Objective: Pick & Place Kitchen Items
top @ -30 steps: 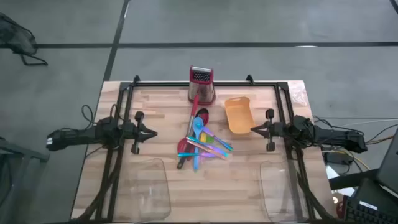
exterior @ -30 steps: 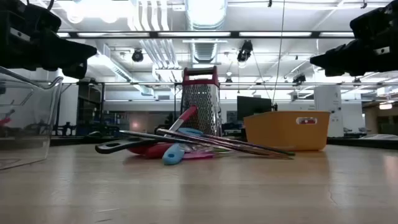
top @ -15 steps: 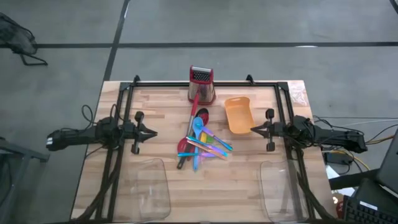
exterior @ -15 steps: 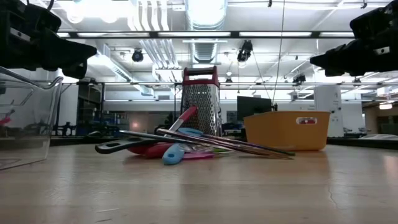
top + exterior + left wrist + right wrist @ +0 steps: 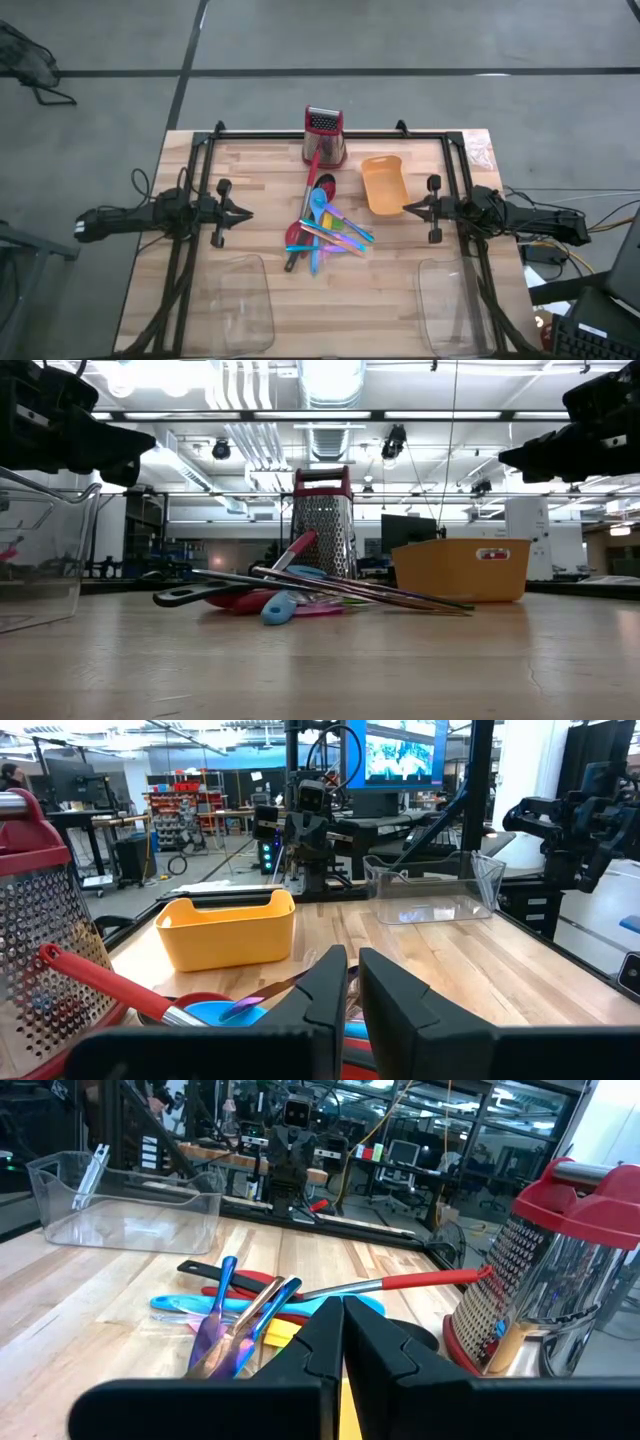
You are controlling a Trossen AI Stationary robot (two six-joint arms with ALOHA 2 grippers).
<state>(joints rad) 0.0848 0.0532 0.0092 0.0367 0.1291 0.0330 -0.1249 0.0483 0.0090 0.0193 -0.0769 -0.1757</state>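
- Two clear plastic trays (image 5: 245, 298) are sitting at the near edge of the pale wooden table (image 5: 260, 180), one on each side, both apart from everything else.
- The pile of mixed kitchen utensils (image 5: 325, 228), with blue and red plastic spoons, a black-handled tool and thin iridescent cutlery, is lying at the table's middle, crossing over one another.
- The left gripper (image 5: 244, 212) is hovering well to the left of the pile, its dark fingers (image 5: 335, 982) standing nearly together with only a narrow gap, holding nothing and pointing toward the pile.
- The right gripper (image 5: 409, 208) is hovering to the right of the pile, fingers (image 5: 325, 1325) pressed close, holding nothing; the utensils are lying ahead of them, apart from the tips.
- A shallow orange plastic bin (image 5: 381, 183) is resting just beside the right gripper, behind the pile.
- A red-handled metal box grater (image 5: 324, 136) is standing upright at the far edge, with a red-handled utensil (image 5: 420, 1282) leaning toward its base.
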